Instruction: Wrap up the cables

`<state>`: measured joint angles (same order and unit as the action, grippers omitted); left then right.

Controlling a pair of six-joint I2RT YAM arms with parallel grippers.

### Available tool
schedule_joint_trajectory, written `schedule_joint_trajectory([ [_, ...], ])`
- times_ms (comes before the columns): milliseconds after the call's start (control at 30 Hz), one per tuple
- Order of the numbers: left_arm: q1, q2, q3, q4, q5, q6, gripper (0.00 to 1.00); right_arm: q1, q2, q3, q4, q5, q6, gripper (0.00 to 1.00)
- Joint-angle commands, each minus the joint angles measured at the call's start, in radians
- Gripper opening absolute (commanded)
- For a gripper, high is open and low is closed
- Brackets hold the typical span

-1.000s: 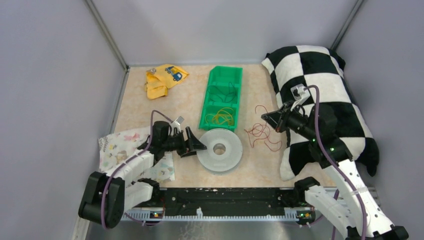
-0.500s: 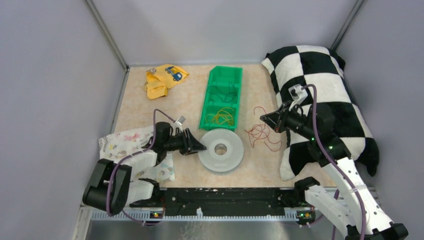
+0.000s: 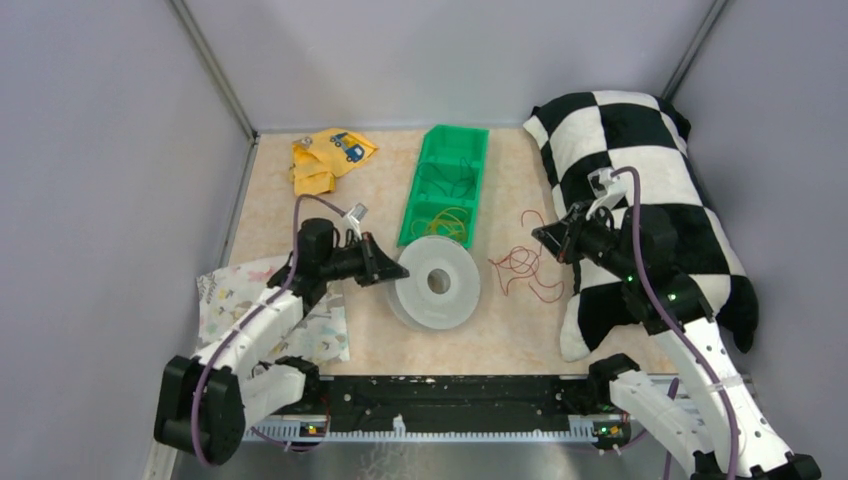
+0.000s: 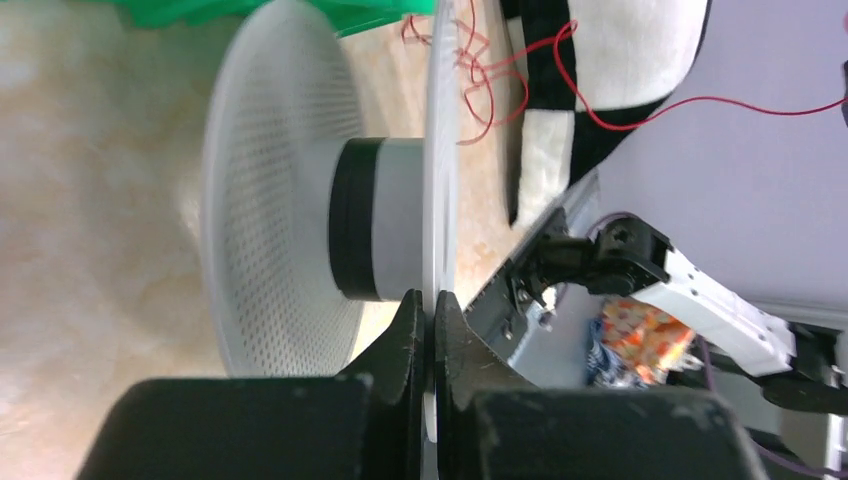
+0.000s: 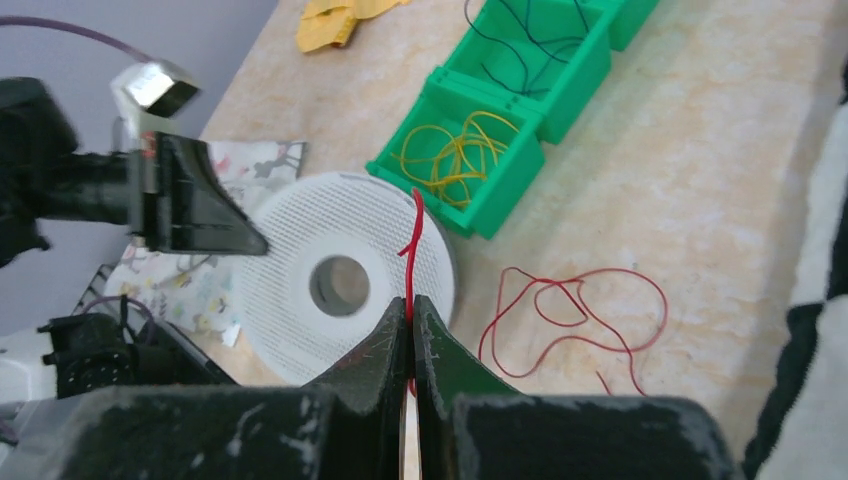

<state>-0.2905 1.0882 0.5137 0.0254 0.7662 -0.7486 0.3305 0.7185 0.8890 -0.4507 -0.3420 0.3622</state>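
A white perforated spool [image 3: 457,262] is tipped up off the table, its left rim pinched in my shut left gripper [image 3: 399,272]. In the left wrist view the thin flange [image 4: 440,150] runs between the jaws of the left gripper [image 4: 428,306], with the grey-and-black hub [image 4: 375,220] beyond. My right gripper [image 3: 541,236] hovers right of the spool, shut on one end of a red cable [image 5: 411,245]. In the right wrist view the strand rises from the closed jaws of the right gripper [image 5: 411,312]. The rest of the red cable [image 3: 520,268] lies in loose loops on the table.
A green bin [image 3: 478,170] behind the spool holds black cables and yellow cables [image 3: 440,228]. A black-and-white checkered pillow [image 3: 640,190] fills the right side under the right arm. A yellow cloth [image 3: 325,160] lies far left, a patterned cloth [image 3: 250,300] under the left arm.
My left gripper has closed on the spool's rim and raised it, tilting the spool off the table toward the bin. The right gripper kept its hold on the red cable and shifted slightly.
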Motion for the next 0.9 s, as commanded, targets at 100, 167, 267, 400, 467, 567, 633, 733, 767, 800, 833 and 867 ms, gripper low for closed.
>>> schedule_joint_trajectory([
  [100,0.007,-0.126,0.349,-0.397,-0.210,0.255,0.00,-0.007,-0.024,0.086,-0.091,0.145,-0.065,0.00],
  [167,0.007,-0.128,0.445,-0.446,-0.200,0.295,0.00,-0.006,-0.022,0.096,-0.085,0.137,-0.068,0.00],
  [267,0.007,-0.119,0.582,-0.483,-0.200,0.352,0.00,-0.006,-0.018,0.101,-0.068,0.115,-0.066,0.00],
  [400,0.007,-0.072,0.716,-0.416,-0.188,0.390,0.00,-0.007,-0.015,0.087,-0.043,0.098,-0.060,0.00],
  [467,0.007,-0.051,0.718,-0.310,-0.171,0.393,0.00,-0.007,-0.016,0.071,-0.025,0.092,-0.049,0.00],
  [567,0.005,-0.013,0.694,-0.143,-0.144,0.356,0.00,-0.006,-0.021,0.064,-0.020,0.092,-0.045,0.00],
  [633,-0.011,0.029,0.722,-0.124,-0.185,0.373,0.00,-0.007,-0.025,0.067,-0.028,0.099,-0.049,0.00],
  [733,-0.053,0.108,0.828,-0.207,-0.315,0.423,0.00,-0.007,-0.025,0.070,-0.035,0.116,-0.048,0.00],
  [767,-0.080,0.134,0.850,-0.231,-0.387,0.435,0.00,-0.007,-0.024,0.072,-0.036,0.122,-0.045,0.00],
  [800,-0.117,0.146,0.864,-0.236,-0.472,0.447,0.00,-0.007,-0.020,0.073,-0.035,0.124,-0.041,0.00],
  [833,-0.160,0.156,0.873,-0.232,-0.565,0.464,0.00,-0.007,-0.013,0.080,-0.031,0.121,-0.040,0.00],
  [867,-0.215,0.169,0.875,-0.223,-0.661,0.493,0.00,-0.007,-0.004,0.089,-0.028,0.118,-0.042,0.00],
])
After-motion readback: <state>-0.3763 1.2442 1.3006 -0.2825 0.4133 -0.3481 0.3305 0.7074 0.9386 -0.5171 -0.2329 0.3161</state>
